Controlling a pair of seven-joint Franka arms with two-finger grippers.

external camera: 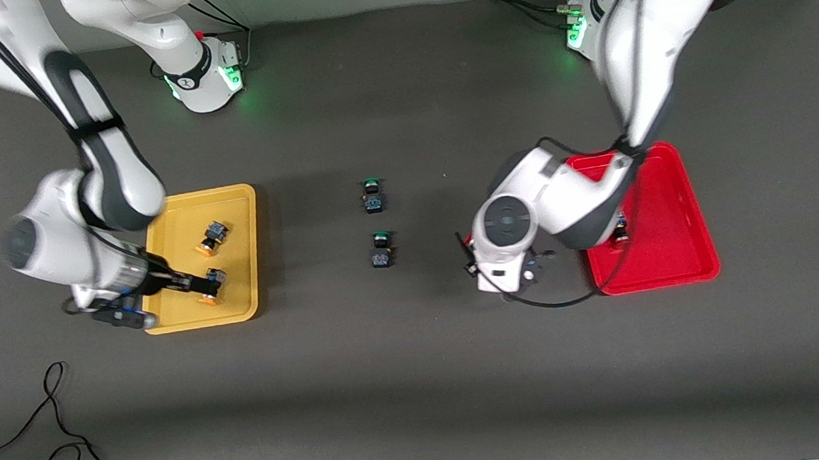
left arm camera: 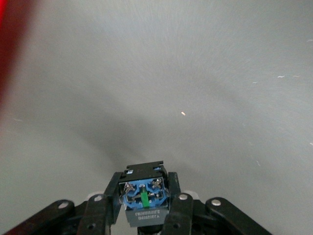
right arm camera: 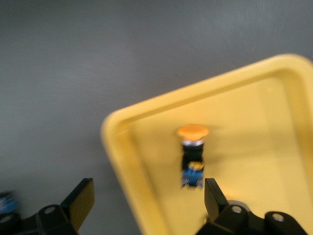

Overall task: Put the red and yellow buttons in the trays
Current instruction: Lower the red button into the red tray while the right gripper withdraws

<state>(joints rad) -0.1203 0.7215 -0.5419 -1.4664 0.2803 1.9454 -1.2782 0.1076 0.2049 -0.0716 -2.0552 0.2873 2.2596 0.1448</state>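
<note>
My left gripper [left arm camera: 145, 205] is shut on a button [left arm camera: 145, 192] with a black-and-blue body. Its cap is hidden. In the front view this gripper [external camera: 469, 254] is over the bare table beside the red tray [external camera: 672, 265]. One red button [external camera: 619, 237] lies in that tray, partly hidden by the arm. My right gripper [right arm camera: 146, 201] is open and empty over the near corner of the yellow tray [right arm camera: 122, 147]. A yellow button [right arm camera: 192, 147] lies just ahead of it. The front view shows two yellow buttons [external camera: 212, 235] [external camera: 211, 287] in the yellow tray [external camera: 238, 201], with the right gripper [external camera: 193, 284] beside the nearer one.
Two green-capped switches [external camera: 374, 194] [external camera: 381, 249] lie in the middle of the table between the trays. A loose black cable [external camera: 61, 436] lies near the front edge at the right arm's end. The arm bases [external camera: 203, 73] stand along the back.
</note>
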